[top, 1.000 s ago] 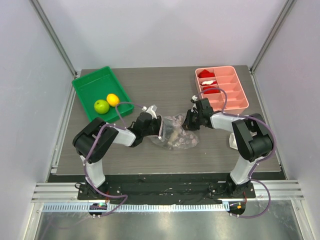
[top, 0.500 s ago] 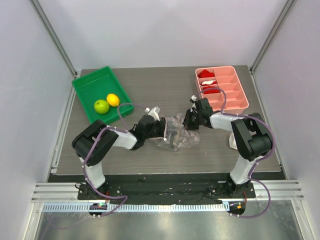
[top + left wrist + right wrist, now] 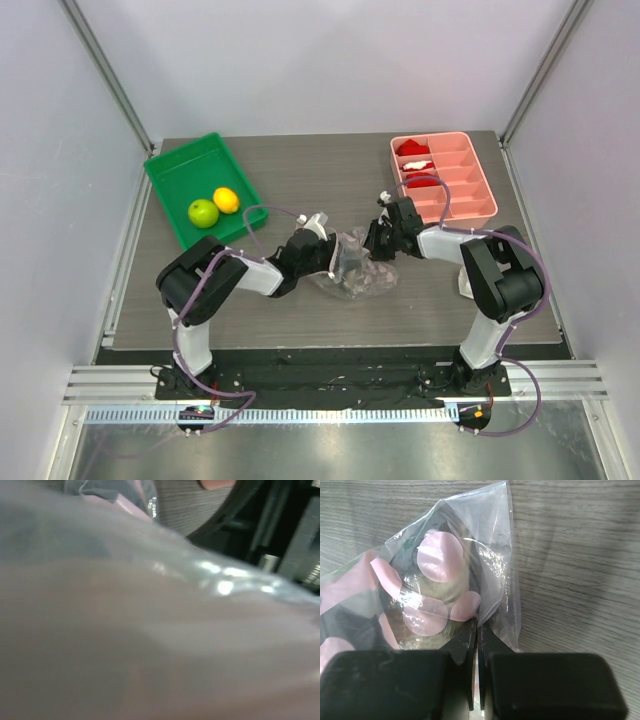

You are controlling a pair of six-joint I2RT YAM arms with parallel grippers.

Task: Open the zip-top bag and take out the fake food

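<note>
I count two pincers on the bench (image 3: 300, 165), one bag, two toy fruits and two trays. The zip-top bag (image 3: 360, 272) lies crumpled near the middle of the frame in the top view, between my two pincers. Its long axis runs about left to right there, but which way its mouth points I cannot tell from this view. My right pincer (image 3: 378, 243) touches the upper right edge of the bag. In the right wrist view its two fingers (image 3: 465, 640) are pressed together with a fold of the clear film caught between them, and from there the bag spreads to the upper left of the frame, one sharp corner pointing to the top edge. On the film I count at least four pale pink dots. My left pincer (image 3: 332, 262) is at the left edge of the bag. The left wrist view is almost filled with blurred plastic, with only a piece of the pink zip strip (image 3: 125, 502) at the upper left, so I cannot tell whether this pincer is wide or narrow. A piece of fake food is still inside the bag; one lime green fruit (image 3: 203, 212) and one yellow-orange fruit (image 3: 227, 200) lie just beside each other in the green tray (image 3: 175, 175) at the upper left. The pink tray (image 3: 470, 205) at the upper right holds red and white toy pieces (image 3: 415, 165).
</note>
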